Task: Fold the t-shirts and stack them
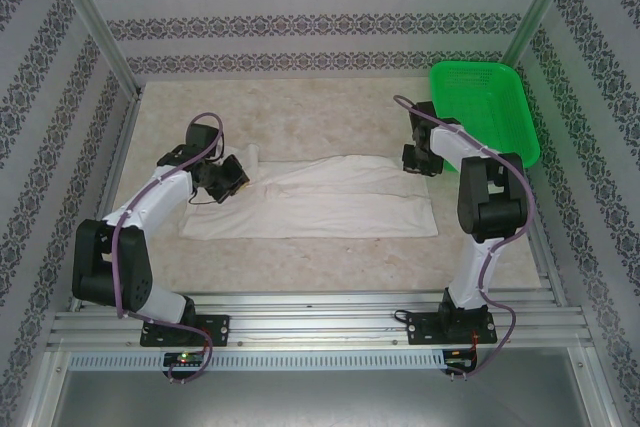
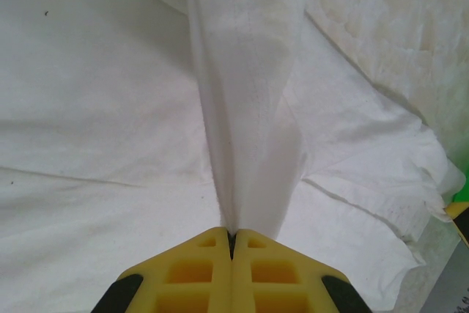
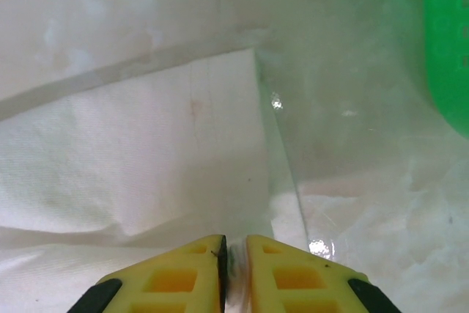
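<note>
A white t-shirt (image 1: 330,202) lies stretched in a long band across the middle of the table, with its far edge folded over toward me. My left gripper (image 1: 228,179) sits at the band's left end. Its yellow jaws (image 2: 231,234) are shut on a ridge of white cloth (image 2: 249,108) that rises taut away from them. My right gripper (image 1: 418,160) is at the band's far right corner. In the right wrist view its jaws (image 3: 236,240) stand almost together with the t-shirt (image 3: 146,152) showing through the narrow gap, not yet pinched.
A green plastic mesh basket (image 1: 485,107) stands at the back right, close behind my right gripper, and its rim (image 3: 447,42) shows in the right wrist view. Patterned walls and metal posts bound the pale tabletop (image 1: 330,117).
</note>
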Motion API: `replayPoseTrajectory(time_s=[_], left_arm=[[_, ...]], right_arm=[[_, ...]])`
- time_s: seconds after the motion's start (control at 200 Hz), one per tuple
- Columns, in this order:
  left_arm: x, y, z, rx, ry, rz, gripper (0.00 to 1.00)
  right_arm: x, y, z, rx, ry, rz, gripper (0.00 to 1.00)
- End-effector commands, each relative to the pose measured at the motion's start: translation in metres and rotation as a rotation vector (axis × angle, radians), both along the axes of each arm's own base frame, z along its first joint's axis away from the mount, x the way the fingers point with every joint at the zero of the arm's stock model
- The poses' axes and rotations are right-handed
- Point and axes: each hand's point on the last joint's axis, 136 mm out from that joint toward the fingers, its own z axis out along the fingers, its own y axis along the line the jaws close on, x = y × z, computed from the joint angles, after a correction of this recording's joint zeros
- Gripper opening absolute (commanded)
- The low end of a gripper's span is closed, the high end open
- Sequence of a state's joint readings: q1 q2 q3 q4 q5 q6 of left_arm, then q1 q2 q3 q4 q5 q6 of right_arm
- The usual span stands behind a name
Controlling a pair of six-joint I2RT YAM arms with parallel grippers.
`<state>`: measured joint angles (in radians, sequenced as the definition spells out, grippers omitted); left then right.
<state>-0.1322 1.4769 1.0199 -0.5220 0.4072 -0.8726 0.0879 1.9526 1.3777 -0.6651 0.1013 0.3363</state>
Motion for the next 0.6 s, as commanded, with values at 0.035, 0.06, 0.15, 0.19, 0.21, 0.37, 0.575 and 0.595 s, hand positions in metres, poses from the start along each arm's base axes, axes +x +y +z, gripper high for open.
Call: replayPoseTrajectory(time_s=[0.035,0.06,0.15,0.19,0.21,0.37,0.575,0.595], left_arm=[[-0.004,0.0,0.01,0.015,-0.034,-0.003,0.0],[-0.005,0.001,0.009,0.022,-0.029,-0.002,0.0],[-0.008,0.007,0.01,0.057,-0.028,0.001,0.0],[-0.008,0.009,0.01,0.062,-0.025,0.005,0.0],[-0.008,0.009,0.011,0.063,-0.026,0.005,0.0],[-0.009,0.015,0.013,0.096,-0.023,-0.001,0.0],[-0.018,0.019,0.005,0.112,-0.001,0.006,0.0],[-0.017,0.019,0.005,0.113,-0.003,0.005,0.0]], right_arm=[[-0.006,-0.006,0.013,-0.044,-0.031,-0.004,0.17],[-0.007,-0.006,0.013,-0.046,-0.032,-0.003,0.17],[-0.01,-0.007,0.013,-0.051,-0.03,-0.004,0.17],[-0.011,-0.008,0.014,-0.053,-0.03,-0.005,0.17],[-0.012,-0.008,0.014,-0.053,-0.03,-0.004,0.17],[-0.016,-0.008,0.014,-0.052,-0.03,-0.001,0.17],[-0.026,-0.008,0.009,-0.05,-0.014,-0.004,0.17],[-0.028,-0.008,0.008,-0.05,-0.01,-0.004,0.17]])
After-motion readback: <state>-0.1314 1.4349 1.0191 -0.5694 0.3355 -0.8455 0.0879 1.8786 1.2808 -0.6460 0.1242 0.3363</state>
